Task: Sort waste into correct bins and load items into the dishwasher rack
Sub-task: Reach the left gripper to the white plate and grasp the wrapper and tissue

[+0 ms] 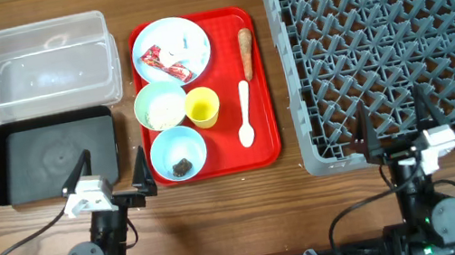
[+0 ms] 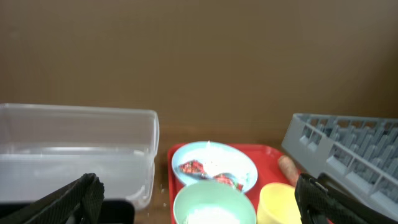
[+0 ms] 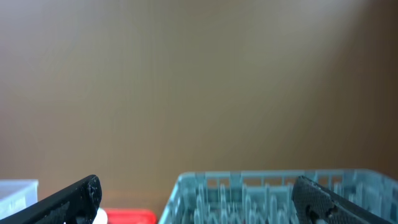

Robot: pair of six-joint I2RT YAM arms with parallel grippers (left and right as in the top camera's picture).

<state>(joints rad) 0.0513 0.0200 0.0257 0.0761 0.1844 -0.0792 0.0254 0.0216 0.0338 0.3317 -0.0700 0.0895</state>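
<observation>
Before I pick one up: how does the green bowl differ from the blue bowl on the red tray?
The pale green bowl holds white rice grains; the pale blue bowl holds a small dark brown lump. The green bowl sits mid-tray beside the small yellow cup; the blue bowl sits at the edge nearest the robot. Both stand upright on the red tray.

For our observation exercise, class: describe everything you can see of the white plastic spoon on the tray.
The white plastic spoon is one smooth, glossy piece with a slim handle and an oval bowl. It lies flat on the red serving tray, bowl end toward the robot and handle pointing away. It sits right of the yellow cup, apart from it. Its handle tip nearly meets the orange-brown carrot-like stick; contact is unclear.
</observation>
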